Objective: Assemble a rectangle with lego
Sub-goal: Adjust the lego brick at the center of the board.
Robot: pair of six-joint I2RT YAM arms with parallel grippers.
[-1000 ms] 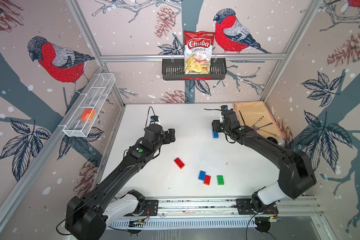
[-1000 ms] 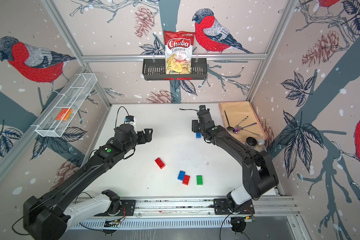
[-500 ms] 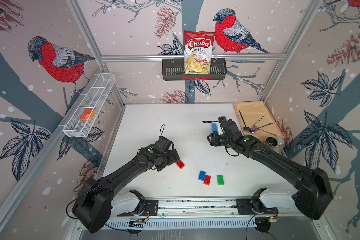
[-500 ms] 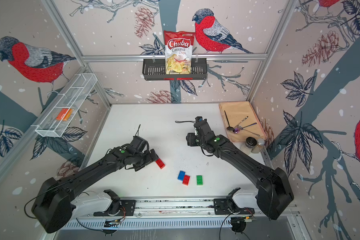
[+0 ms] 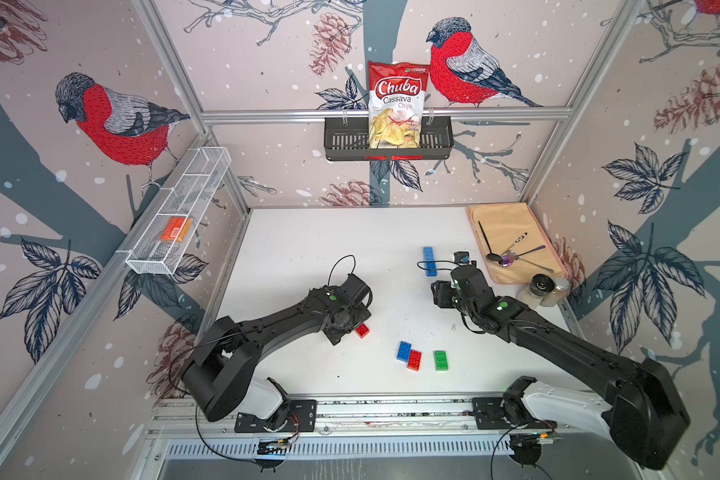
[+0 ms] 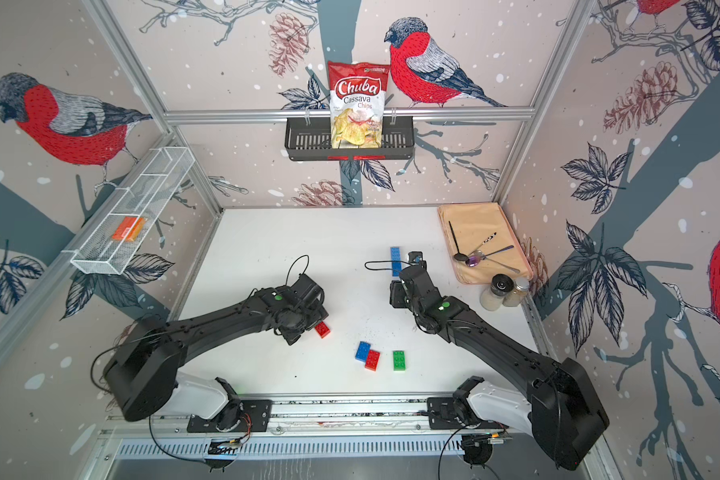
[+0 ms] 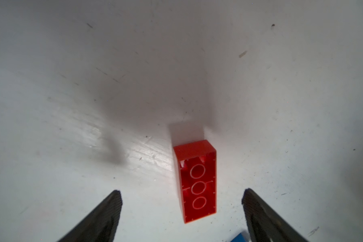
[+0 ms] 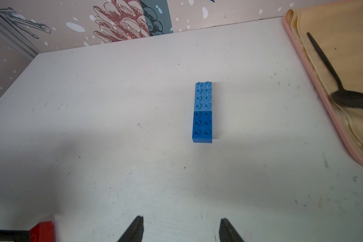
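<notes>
A red lego brick (image 7: 197,182) lies underside up on the white table, just ahead of my left gripper (image 7: 181,201) and right of its middle. That gripper is open and its fingers do not touch the brick. In both top views the same brick (image 5: 362,330) (image 6: 322,329) peeks out beside the left wrist. A light blue and a dark blue brick joined in a row (image 8: 203,112) (image 5: 429,261) lie well ahead of my right gripper (image 8: 181,227), which is open and empty. A blue brick (image 5: 403,351), a red brick (image 5: 414,360) and a green brick (image 5: 441,360) lie near the table's front.
A pink tray (image 5: 512,282) with a beige cloth and spoons sits at the back right, with two shakers (image 5: 541,289) at its near end. A wire basket (image 5: 150,257) holding a flat orange piece hangs on the left wall. A chips bag (image 5: 393,106) stands in a black rack on the back wall.
My left arm has swung toward the table's front and lowered over the red brick. My right gripper has drawn back from the blue row, which stays on the table.
</notes>
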